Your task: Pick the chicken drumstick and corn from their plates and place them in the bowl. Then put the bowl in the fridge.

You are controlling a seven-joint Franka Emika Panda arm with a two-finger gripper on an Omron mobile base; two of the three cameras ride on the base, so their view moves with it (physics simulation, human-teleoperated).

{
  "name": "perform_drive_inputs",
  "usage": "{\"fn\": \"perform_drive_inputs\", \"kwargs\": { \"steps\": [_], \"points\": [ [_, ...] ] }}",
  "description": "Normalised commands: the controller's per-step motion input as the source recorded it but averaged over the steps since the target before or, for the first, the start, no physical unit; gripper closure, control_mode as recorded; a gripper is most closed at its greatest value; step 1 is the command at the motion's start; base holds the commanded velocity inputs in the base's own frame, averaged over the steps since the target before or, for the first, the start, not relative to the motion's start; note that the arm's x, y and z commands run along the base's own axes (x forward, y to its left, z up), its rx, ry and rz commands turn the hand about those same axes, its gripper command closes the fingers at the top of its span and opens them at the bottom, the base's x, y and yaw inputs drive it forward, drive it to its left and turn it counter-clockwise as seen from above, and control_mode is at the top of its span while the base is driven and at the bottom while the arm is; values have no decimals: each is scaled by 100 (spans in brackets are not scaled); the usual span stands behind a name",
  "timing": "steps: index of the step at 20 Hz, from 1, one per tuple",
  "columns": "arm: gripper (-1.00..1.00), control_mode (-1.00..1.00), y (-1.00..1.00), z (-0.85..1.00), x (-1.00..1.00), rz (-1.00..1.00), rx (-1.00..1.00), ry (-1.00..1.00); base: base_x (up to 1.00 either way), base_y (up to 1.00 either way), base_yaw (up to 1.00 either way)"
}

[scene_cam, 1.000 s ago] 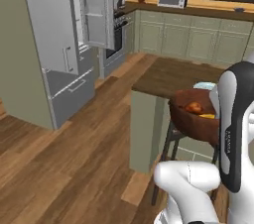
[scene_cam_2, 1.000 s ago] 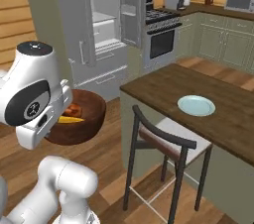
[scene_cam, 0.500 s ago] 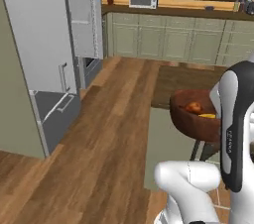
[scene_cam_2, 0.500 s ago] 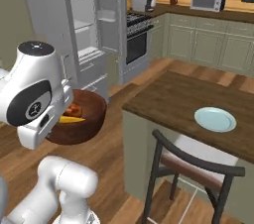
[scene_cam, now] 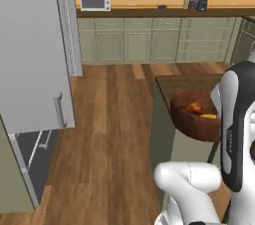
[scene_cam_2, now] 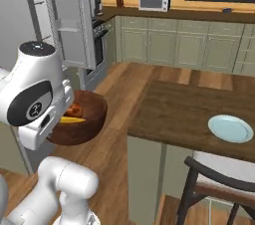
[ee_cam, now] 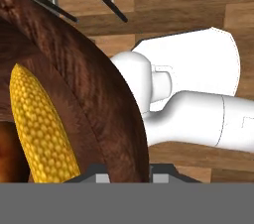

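The white arm rises from the base and bends at its elbow, forearm upright beside the bowl [scene_cam: 196, 119]. Its tool [ee_cam: 125, 174] is clamped on the bowl's rim, one finger inside, one outside, holding it in the air beside the island.

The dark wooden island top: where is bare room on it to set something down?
The dark wooden island top is bare left of and behind the round pale-blue plate. The near right edge is tighter: the plate lies there, with the dark chair back just below.
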Motion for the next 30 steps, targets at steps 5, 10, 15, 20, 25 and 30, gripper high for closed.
{"fn": "perform_drive_inputs", "kwargs": {
  "steps": [5, 10, 15, 20, 25, 30],
  "points": [
    [100, 100, 0, 0, 0, 0, 0, 0, 81, 93, -42],
    [100, 100, 0, 0, 0, 0, 0, 0, 86, 18, -18],
    [100, 100, 0, 0, 0, 0, 0, 0, 61, -12, 5],
    [100, 100, 0, 0, 0, 0, 0, 0, 67, 10, 19],
    [100, 100, 0, 0, 0, 0, 0, 0, 79, 21, 27],
    [100, 100, 0, 0, 0, 0, 0, 0, 95, 44, 27]
  ]
}}
